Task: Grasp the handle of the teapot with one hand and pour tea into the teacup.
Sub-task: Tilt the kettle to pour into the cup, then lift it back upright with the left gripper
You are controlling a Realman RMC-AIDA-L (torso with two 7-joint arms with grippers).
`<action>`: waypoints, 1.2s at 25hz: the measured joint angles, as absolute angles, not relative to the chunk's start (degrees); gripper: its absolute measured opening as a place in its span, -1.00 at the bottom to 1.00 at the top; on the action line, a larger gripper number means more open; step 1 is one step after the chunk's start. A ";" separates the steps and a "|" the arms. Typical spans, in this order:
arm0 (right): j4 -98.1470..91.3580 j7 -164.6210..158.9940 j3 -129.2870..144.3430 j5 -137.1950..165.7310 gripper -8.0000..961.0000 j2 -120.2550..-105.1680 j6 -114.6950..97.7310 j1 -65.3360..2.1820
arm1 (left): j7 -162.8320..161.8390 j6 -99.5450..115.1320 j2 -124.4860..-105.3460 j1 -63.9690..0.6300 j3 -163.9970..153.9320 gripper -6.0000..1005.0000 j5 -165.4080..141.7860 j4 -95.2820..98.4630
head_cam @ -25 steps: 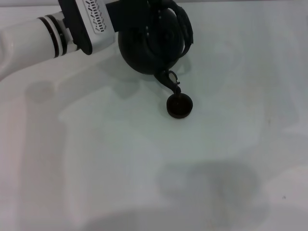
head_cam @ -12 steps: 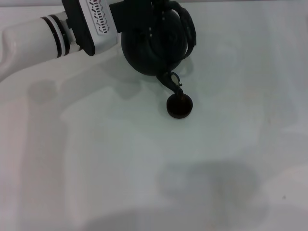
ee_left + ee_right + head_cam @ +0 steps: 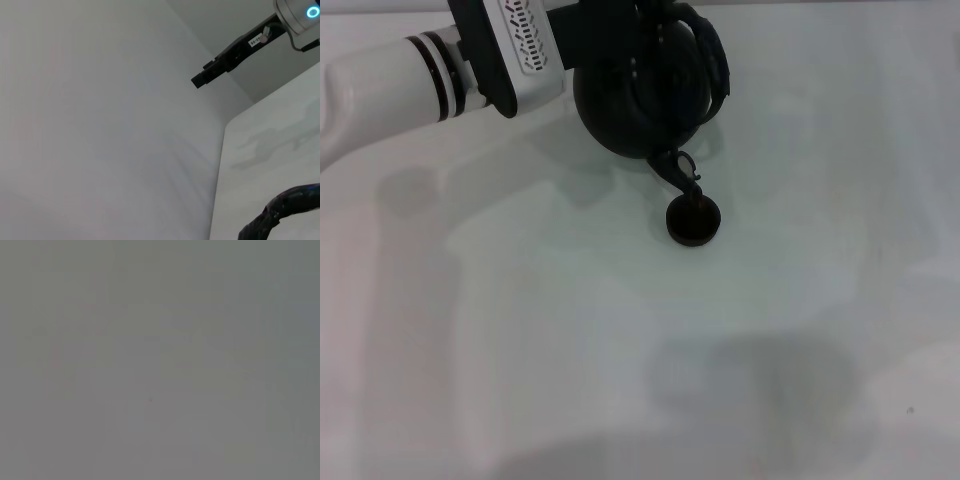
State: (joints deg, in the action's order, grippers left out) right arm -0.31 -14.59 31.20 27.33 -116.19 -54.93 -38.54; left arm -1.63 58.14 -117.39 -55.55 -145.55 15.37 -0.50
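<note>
In the head view my left gripper [image 3: 650,18] comes in from the upper left and is shut on the handle [image 3: 716,62] of the black teapot [image 3: 642,92]. The teapot hangs above the table, tilted with its short spout [image 3: 680,172] pointing down. The spout tip is just over the far rim of the tiny dark teacup [image 3: 693,221], which stands on the white table [image 3: 620,330]. A bit of the handle also shows in the left wrist view [image 3: 280,215]. My right gripper [image 3: 202,79] shows far off in the left wrist view, parked away from the table.
The white table stretches wide around the teacup, with soft shadows on it. A pale wall fills most of the left wrist view. The right wrist view shows only flat grey.
The teapot has shifted slightly to the right and its spout has dipped closer to the teacup. The teacup has not moved.
</note>
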 joint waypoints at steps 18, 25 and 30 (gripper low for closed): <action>-0.16 -14.59 31.19 27.08 0.46 -116.19 -54.93 -38.34 | -0.47 58.47 -117.54 -54.87 -145.43 -0.79 15.68 -0.43; -0.09 -15.30 31.15 27.19 0.46 -116.19 -54.93 -38.32 | -4.09 61.68 -117.50 -54.00 -145.02 -0.79 16.07 -0.25; -0.08 -15.61 31.19 27.30 0.46 -116.19 -54.93 -38.26 | -4.52 62.12 -117.50 -53.32 -144.85 -0.79 16.09 -0.25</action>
